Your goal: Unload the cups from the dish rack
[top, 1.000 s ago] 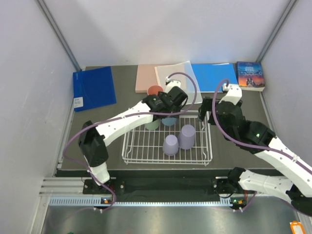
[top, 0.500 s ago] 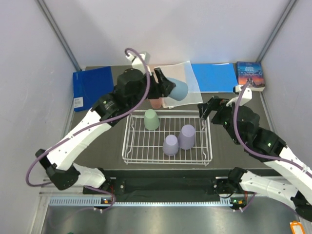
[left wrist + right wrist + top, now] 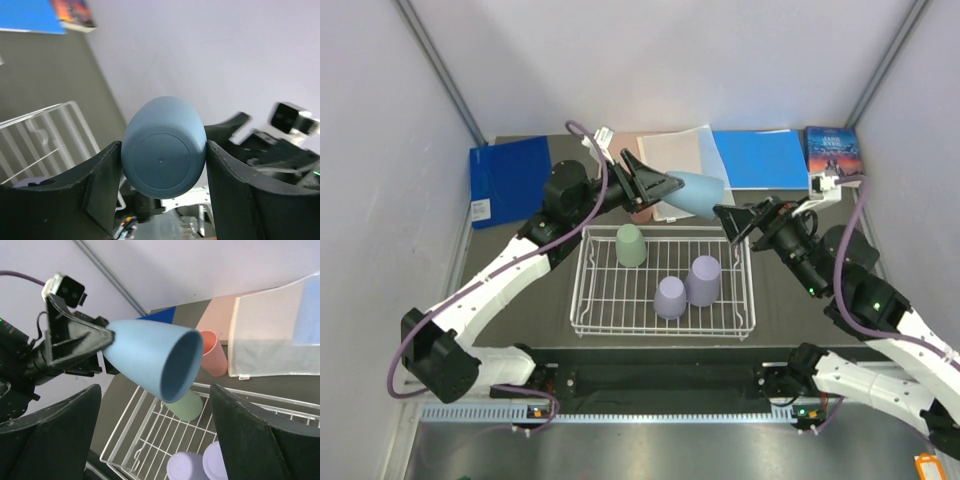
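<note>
Left gripper [image 3: 668, 187]: clenched on the light blue cup [image 3: 702, 193], gripped by its base end. The cup is held on its side in the air above the 12 o'clock edge of the dish rack [image 3: 582, 300], with its mouth turned toward 3 o'clock. Right gripper [image 3: 738, 217]: released, jaws spread wide at the cup's mouth; no contact with the cup is seen. In the rack, a pale green cup [image 3: 631, 245] is noted at 11 o'clock, and two lavender cups [image 3: 670, 297] [image 3: 704, 280] are set base up, touching, near the middle. A salmon pink cup [image 3: 212, 354] is found on the table just beyond the rack's 12 o'clock side.
</note>
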Available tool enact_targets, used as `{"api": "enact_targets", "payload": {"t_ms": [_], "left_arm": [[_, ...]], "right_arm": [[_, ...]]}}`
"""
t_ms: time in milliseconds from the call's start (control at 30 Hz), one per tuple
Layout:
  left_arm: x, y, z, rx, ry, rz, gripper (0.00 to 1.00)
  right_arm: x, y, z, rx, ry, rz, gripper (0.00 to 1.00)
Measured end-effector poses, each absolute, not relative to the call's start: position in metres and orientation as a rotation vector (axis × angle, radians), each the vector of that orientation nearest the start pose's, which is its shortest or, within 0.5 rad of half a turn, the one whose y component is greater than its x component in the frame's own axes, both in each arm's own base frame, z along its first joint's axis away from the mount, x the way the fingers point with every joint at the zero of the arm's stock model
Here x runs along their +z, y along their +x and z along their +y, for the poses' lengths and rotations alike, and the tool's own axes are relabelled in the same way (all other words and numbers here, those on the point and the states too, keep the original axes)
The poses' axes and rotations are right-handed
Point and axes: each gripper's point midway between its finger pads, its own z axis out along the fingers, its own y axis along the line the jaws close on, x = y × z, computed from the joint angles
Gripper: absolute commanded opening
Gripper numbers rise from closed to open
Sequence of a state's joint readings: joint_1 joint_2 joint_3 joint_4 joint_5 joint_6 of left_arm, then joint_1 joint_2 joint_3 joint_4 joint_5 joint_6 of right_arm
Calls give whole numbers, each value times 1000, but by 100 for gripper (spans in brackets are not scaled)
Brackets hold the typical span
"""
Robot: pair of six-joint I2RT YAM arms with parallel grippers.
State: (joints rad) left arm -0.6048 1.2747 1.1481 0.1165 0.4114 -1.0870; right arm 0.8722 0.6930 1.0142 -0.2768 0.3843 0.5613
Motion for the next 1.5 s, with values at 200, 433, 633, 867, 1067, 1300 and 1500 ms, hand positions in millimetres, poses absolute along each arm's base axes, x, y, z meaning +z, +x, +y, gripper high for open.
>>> {"api": "enact_targets", "payload": {"t_ms": [200, 433, 633, 867, 1067, 1300, 1500], "left_arm": [[407, 263, -327, -1772, -3, 1721, 0], [397, 255, -329, -1842, -4, 1742, 0], [392, 255, -329, -1847, -17, 1754, 0], [398, 260, -327, -1895, -88, 1744, 48], [362, 272, -325, -1713, -114, 1850, 99], [299, 298, -280, -1386, -355, 2014, 99], [265, 298, -253, -1183, -481, 2113, 99]], "right_arm": [[384, 222, 209, 870, 20, 1621, 88], [380, 227, 225, 895, -19, 1633, 76], [384, 226, 240, 948, -58, 1618, 35], [398, 216, 255, 1077, -81, 1584, 0], [376, 227, 233, 920, -9, 1663, 0], [358, 263, 153, 411, 193, 1775, 0], [365, 338, 67, 30, 480, 1830, 0]]}}
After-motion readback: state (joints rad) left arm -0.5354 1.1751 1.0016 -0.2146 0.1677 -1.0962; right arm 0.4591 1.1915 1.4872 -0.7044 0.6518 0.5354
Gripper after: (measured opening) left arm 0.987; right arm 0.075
